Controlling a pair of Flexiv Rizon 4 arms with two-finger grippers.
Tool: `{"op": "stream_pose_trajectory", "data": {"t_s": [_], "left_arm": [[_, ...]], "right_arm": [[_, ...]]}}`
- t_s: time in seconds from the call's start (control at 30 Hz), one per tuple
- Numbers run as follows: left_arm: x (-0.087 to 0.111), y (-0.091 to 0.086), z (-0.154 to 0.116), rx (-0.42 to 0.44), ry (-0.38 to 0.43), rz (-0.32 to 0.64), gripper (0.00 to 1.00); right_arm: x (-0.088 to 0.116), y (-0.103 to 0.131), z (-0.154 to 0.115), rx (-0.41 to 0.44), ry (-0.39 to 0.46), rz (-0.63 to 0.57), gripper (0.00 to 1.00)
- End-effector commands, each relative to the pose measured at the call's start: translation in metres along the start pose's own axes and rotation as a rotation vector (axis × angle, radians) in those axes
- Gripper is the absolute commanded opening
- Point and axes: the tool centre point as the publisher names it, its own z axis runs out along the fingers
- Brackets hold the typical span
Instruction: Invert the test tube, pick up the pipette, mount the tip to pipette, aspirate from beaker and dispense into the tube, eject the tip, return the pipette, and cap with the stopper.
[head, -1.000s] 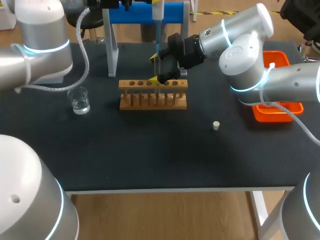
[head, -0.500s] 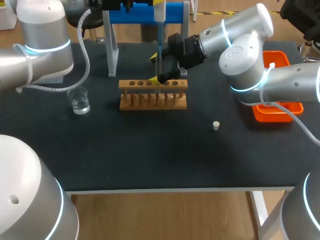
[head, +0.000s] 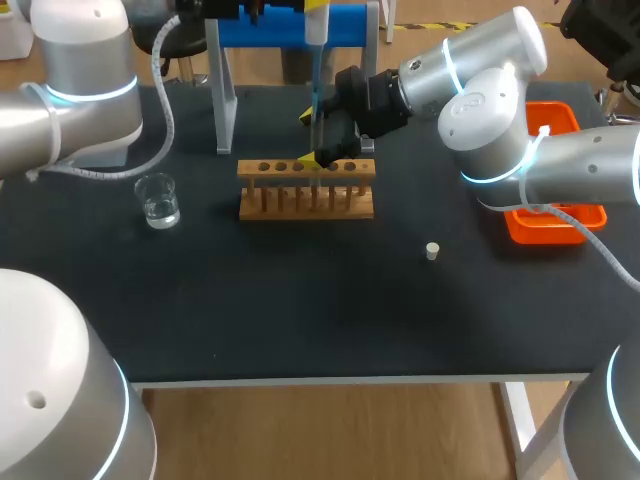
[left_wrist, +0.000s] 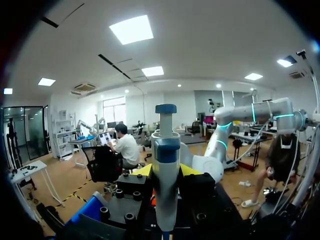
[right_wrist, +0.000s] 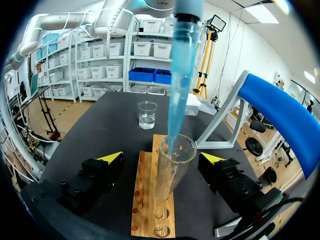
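Head view first: the wooden tube rack (head: 306, 190) is seen in the middle of the table (head: 300, 310). Right over its back edge, the test tube (head: 317, 135) is flanked by the right gripper (head: 316, 139), whose arm enters from 2 o'clock. The pipette (head: 316, 20) is hung straight above, at 12 o'clock of the rack, with its pipette tip (head: 316, 85) pointed down at the tube. The beaker (head: 158, 200) of clear liquid is parked at 9 o'clock of the rack and the stopper (head: 432, 251) at 4 o'clock. The orange tray (head: 575, 222) is out at 3 o'clock and the blue-topped stand (head: 228, 100) at 11 o'clock.

Left wrist view: the pipette is clamped upright in the left gripper (left_wrist: 166, 172), with a yellow tip pressed in on each side of its barrel.

Right wrist view: the fingers (right_wrist: 100, 175) are held well apart, one to each side of the test tube. A strip of rack is seen between the tube and one finger, so nothing is gripped. The tube is stood upright at the rack's row of holes, and the pipette tip's point is set inside its mouth. The beaker is found at 12 o'clock, ahead of the gripper.
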Motion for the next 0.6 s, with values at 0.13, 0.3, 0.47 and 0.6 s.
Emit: {"op": "stream_pose_trajectory", "data": {"t_s": [0.13,0.3,0.47,0.6], "left_arm": [[0.0002,0.0047,-0.002,0.016,-0.013,0.008,0.0],[-0.0012,0.0081,-0.0014,0.016,-0.013,0.005,0.0],[-0.0012,0.0107,-0.001,0.018,-0.012,0.001,0.0],[-0.0016,0.0128,-0.0003,0.018,-0.011,-0.001,0.0]], "right_arm": [[0.0009,0.0004,-0.0018,0.001,0.0,0.0,1.0],[0.0009,0.0004,-0.0018,0.001,0.0,0.0,1.0],[0.0009,0.0004,-0.0018,0.001,0.0,0.0,1.0],[0.0009,0.0004,-0.0018,0.001,0.0,0.0,1.0]]}}
